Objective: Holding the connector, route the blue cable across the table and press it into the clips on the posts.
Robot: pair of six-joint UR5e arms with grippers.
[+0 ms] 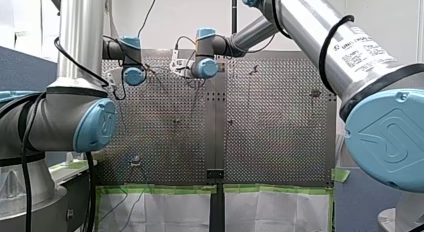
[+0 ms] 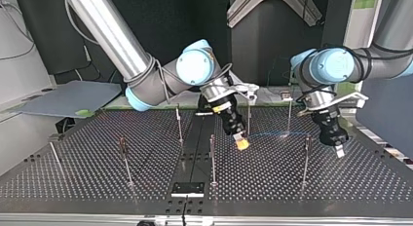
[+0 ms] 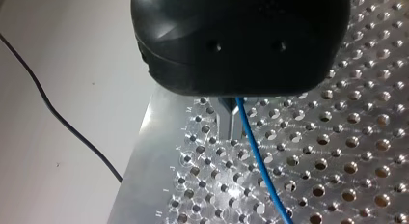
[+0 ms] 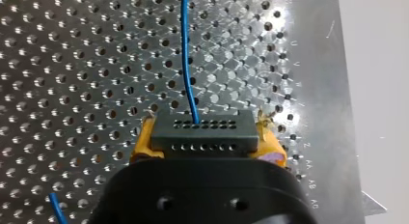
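Observation:
In the right wrist view my right gripper is shut on a dark grey connector, with its yellow pads on either side. The blue cable leaves the connector and runs ahead over the perforated table. In the top view that gripper hangs low near the middle. The cable stretches from it toward my left gripper. In the left wrist view my left gripper shows only narrow metal fingertips under its black body. They are shut on the blue cable, which runs away over the holes.
Several thin posts stand on the table, among them one just in front of my right gripper, one beside my left gripper and one at the top view's left. A black plate lies at the near edge. The table's edge lies beside my left gripper.

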